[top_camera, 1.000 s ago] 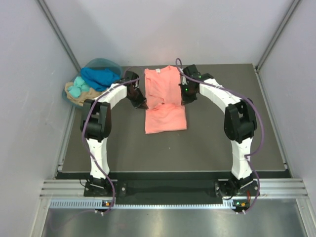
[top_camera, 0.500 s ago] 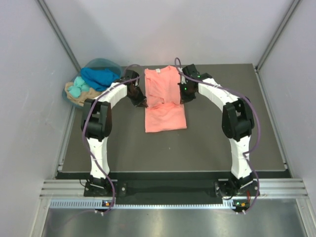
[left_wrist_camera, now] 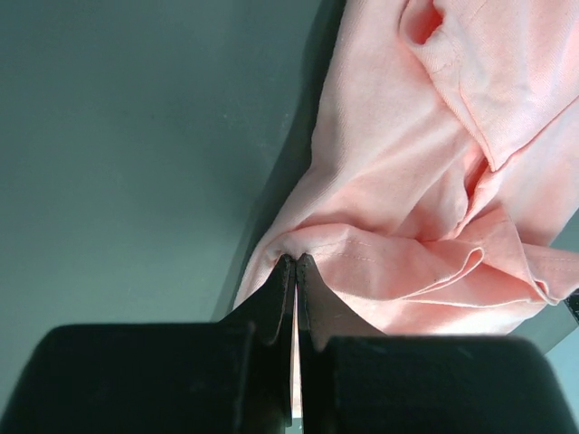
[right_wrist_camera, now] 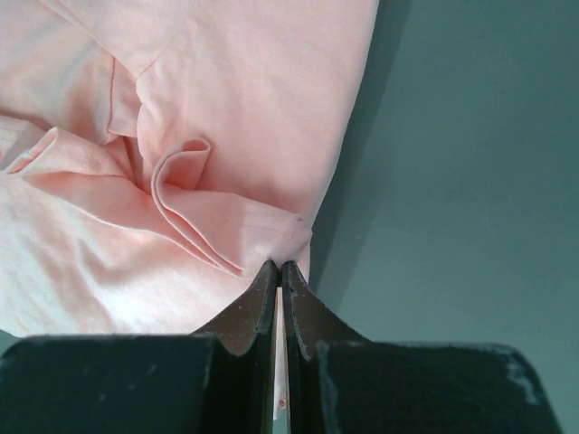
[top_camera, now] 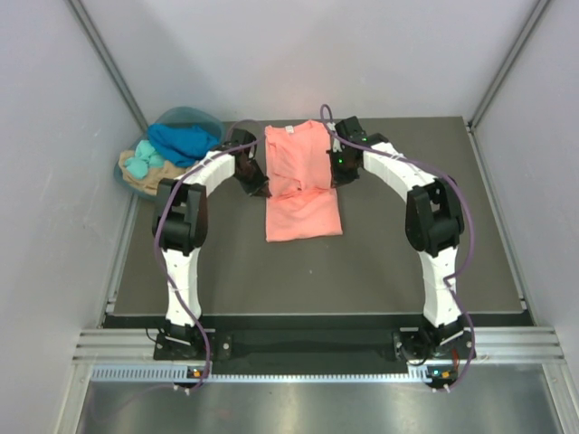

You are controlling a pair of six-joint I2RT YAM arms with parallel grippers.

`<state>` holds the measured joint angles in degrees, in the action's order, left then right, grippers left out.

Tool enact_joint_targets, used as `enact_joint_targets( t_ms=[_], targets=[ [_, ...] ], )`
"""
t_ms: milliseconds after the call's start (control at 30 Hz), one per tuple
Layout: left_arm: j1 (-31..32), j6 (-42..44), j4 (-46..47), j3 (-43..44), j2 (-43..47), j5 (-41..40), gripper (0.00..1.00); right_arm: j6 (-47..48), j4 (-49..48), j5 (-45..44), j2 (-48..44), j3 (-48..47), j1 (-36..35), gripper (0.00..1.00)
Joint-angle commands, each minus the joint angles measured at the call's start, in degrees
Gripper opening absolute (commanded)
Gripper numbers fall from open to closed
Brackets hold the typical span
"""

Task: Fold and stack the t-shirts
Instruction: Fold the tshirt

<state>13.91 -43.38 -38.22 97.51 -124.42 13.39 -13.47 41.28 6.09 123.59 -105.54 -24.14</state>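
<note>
Barely anything has moved over the last second: both arms have crept a touch toward the far edge, the right elbow has drawn slightly inward, and the pink shirt [top_camera: 303, 217] lies much as it did.

That shirt lies lengthwise in the far middle of the tabletop [top_camera: 380, 262], collar toward the far edge, between the two arms. About halfway along its length the cloth is bunched into loose folds, while the near part lies flat.

The left hand [top_camera: 258, 188] sits at the shirt's left edge. Its wrist view shows the fingers pressed together on a gathered bit of hem [left_wrist_camera: 295, 262], with pink cloth [left_wrist_camera: 407, 181] spreading away to the right. The right hand [top_camera: 336, 176] sits at the opposite edge, fingers likewise pinching a stitched fold of the shirt [right_wrist_camera: 279, 267], the rest of the fabric [right_wrist_camera: 226, 108] running off to the left.

At the far left corner a blue shirt [top_camera: 185, 140], a turquoise shirt [top_camera: 140, 163] and a tan shirt [top_camera: 136, 181] lie heaped, the blue one in a round basket [top_camera: 185, 116], well apart from the pink one.
</note>
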Motion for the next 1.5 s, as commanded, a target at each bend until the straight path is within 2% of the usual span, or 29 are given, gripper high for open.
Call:
enact_joint_targets(
  t_ms=[0,867,900,933,1000,1033,1067,1167,1300,1333,1467],
  targets=[
    [-0.38,-0.48,0.69,2.15,0.14,-1.17,0.0,0.82,-2.69,-0.81,0.69,-3.45,0.94,0.0],
    [-0.29,-0.39,1.39,4.96,-1.17,-3.1,0.0,-0.06,-5.06,-0.55,1.21,-3.97,1.29,0.0],
    [-0.29,-0.31,1.3,5.14,-1.52,-3.02,0.0,-0.06,-4.89,-0.64,1.48,-4.24,1.38,0.02],
    [-0.29,-0.22,0.95,5.58,-1.7,-3.45,0.02,-0.23,-4.8,-0.64,2.0,-4.59,1.46,0.12],
    [-0.38,0.22,0.69,6.19,-1.79,-3.81,0.11,-0.15,-4.37,-1.34,2.09,-4.94,1.64,0.22],
    [-0.55,0.57,0.51,7.33,-1.7,-3.81,0.14,-0.15,-4.1,-1.69,2.09,-5.2,1.82,0.31],
    [-0.64,1.27,0.51,8.03,-1.35,-3.81,0.18,-0.41,-3.93,-2.3,1.48,-5.38,1.9,0.34],
    [-0.82,1.8,0.42,8.57,0.66,-5.29,0.22,-1.46,-4.62,-2.48,-1.84,-2.32,1.91,0.41],
    [-0.2,2.33,4.26,1.47,8.74,-8.2,0.28,-2.17,-8.05,-0.12,-6.78,4.01,1.47,0.38],
    [0.23,2.24,6.03,-2.64,10.15,-7.77,0.28,-1.91,-7.97,-0.11,-7.22,4.98,0.86,0.34],
    [1.73,2.42,9.3,-8.91,13.06,-4.08,0.26,-0.77,-7.0,0.68,-8.36,6.21,-0.38,0.25]
  ],
)
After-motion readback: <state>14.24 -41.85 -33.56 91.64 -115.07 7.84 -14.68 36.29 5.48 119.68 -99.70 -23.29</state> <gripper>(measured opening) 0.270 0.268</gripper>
